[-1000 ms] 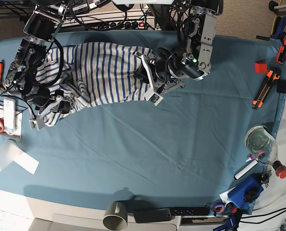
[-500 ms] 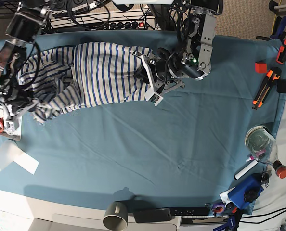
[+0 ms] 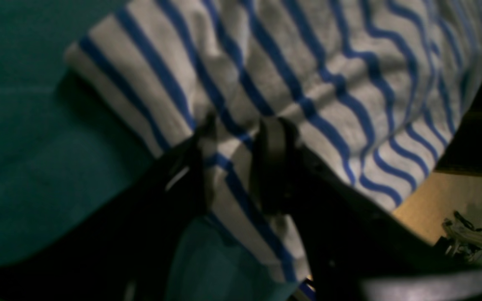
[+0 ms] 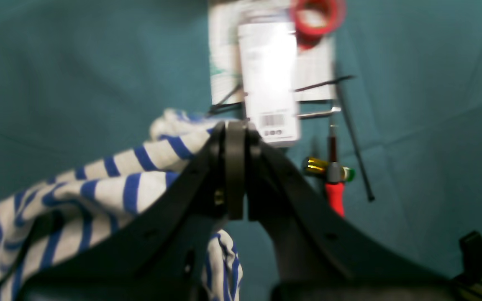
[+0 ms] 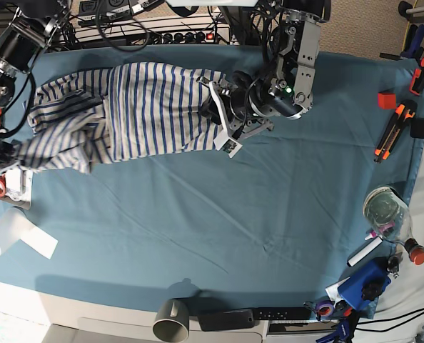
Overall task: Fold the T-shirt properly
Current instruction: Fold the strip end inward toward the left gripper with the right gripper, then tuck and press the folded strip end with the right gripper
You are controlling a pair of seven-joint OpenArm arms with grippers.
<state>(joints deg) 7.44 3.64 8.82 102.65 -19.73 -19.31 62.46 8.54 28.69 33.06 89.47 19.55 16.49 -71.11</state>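
The white, blue-striped T-shirt [image 5: 148,107] lies stretched along the back of the teal table cloth [image 5: 219,207]. My left gripper [image 5: 223,118] grips the shirt's right end; in the left wrist view its fingers [image 3: 270,167] pinch a fold of the striped cloth [image 3: 291,71]. My right gripper [image 5: 5,153] is at the far left edge, shut on the shirt's other end; in the right wrist view its closed fingertips [image 4: 234,167] clamp the striped cloth [image 4: 111,188], held above the table.
By the right gripper lie a white box [image 4: 268,79], a red tape roll [image 4: 316,14] and a red-handled screwdriver [image 4: 334,188]. A white paper roll [image 5: 16,236] lies front left. Tools [image 5: 401,125] and a jar [image 5: 387,207] sit right; a grey cup [image 5: 173,321] is at the front edge.
My right gripper has pulled its end of the shirt further left, stretching the bunched cloth out towards the table's left edge. The left gripper has stayed in place, still gripping.
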